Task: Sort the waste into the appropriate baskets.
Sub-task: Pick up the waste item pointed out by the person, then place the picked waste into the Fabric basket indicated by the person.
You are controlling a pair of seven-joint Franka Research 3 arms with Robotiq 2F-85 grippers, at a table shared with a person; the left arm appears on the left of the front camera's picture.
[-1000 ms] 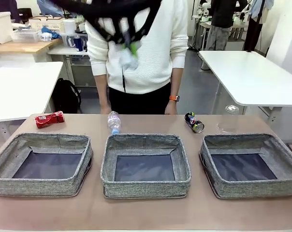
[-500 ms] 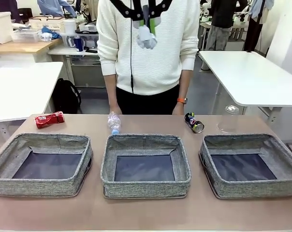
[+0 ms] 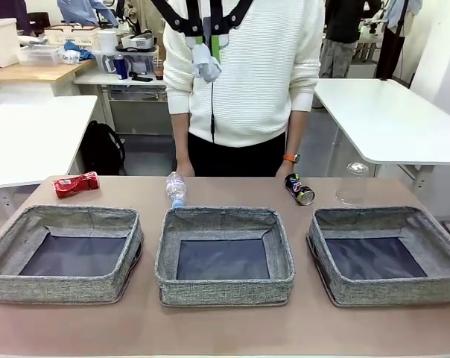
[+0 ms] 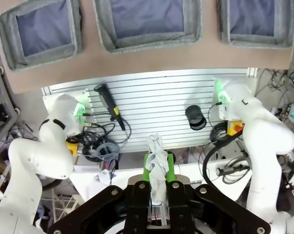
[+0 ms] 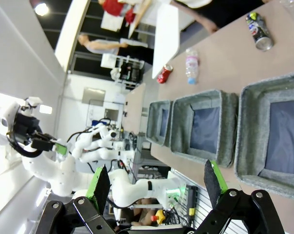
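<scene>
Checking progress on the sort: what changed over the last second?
The left hand, shut on the paper wad, rose, swinging toward the robot's right, then back left. The person sidestepped toward the robot's right. The red can, bottle, dark can, cup and baskets stayed put.

Bright, even overhead light falls on my table [image 3: 143, 324]; the baskets [image 3: 223, 215] throw only soft shadows. My wrist views bend straight lines toward their edges, and a ceiling lamp [image 5: 41, 9] glares white in the right one.
</scene>
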